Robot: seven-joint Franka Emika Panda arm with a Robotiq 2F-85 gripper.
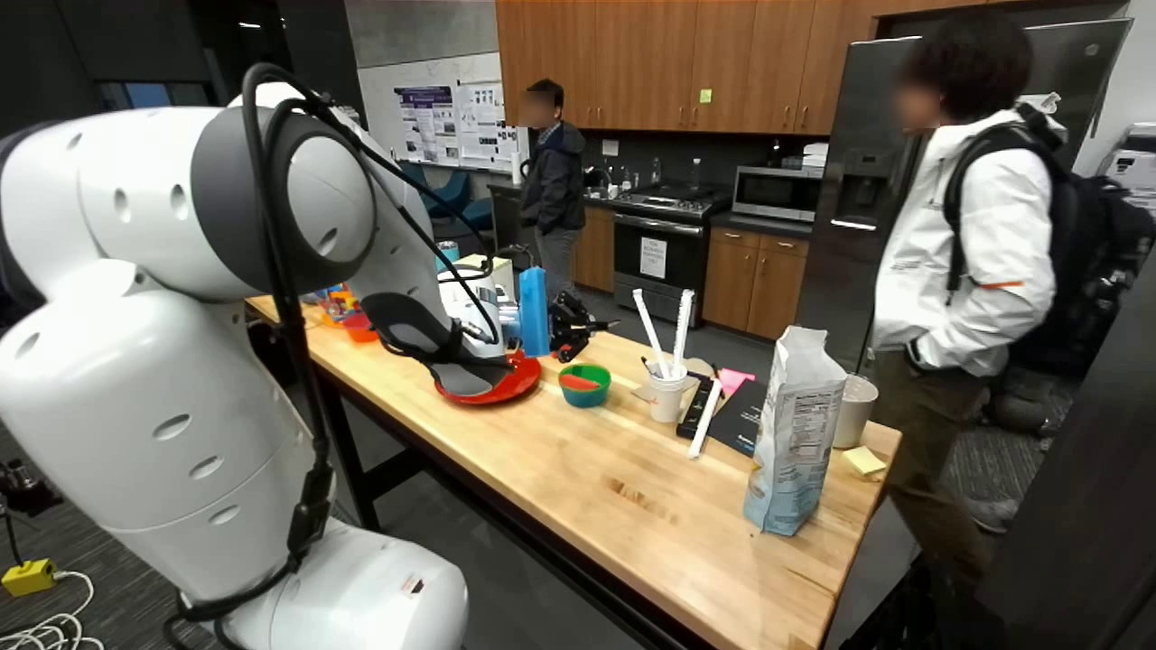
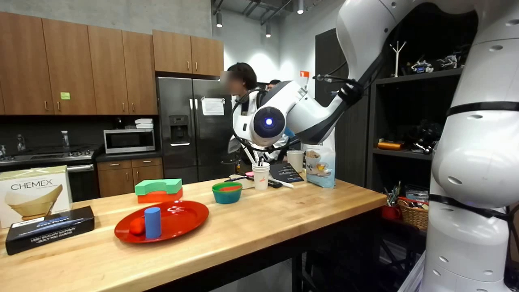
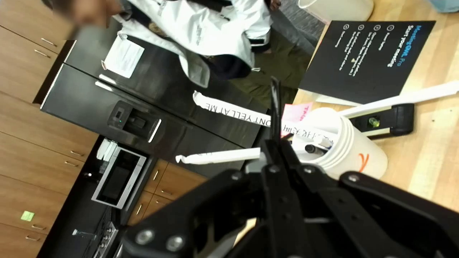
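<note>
Brown wooden cabinets (image 2: 87, 69) and a dark refrigerator (image 2: 174, 164) line a kitchen space behind a pale butcher-block table (image 1: 578, 487). A white robot arm (image 1: 208, 388) extends over the table; its gripper (image 3: 275, 104) has its fingers together, with nothing visible between them. Nearest to it, with a gap between in an exterior view, is a stack of white paper cups (image 1: 666, 403), upright on the table. In the wrist view the fingertips cross in front of what the cups hold.

The cups seem to serve as a holder: two paper-wrapped straws (image 3: 218, 156) and some pens (image 3: 311, 148) lean in the top cup, its wall probably keeping them from toppling. Just beside the stack, a black spirit level (image 3: 385, 120) lies flat, with a loose straw (image 1: 706, 420) along its edge. Near them, a black instruction card (image 3: 369, 53) lies printed side up, presumably so its steps can be read. A tall blue-and-white food bag (image 1: 795, 442) stands on its own base near the table's end.

Farther from the bag, a teal bowl (image 2: 226, 198) has an orange-red piece (image 2: 230, 188) inside. A red plate (image 2: 186, 217) bears a blue cylinder (image 2: 153, 223) standing on end next to a rounded red object (image 2: 137, 226), the raised rim probably keeping the rounded one from rolling off.
</note>
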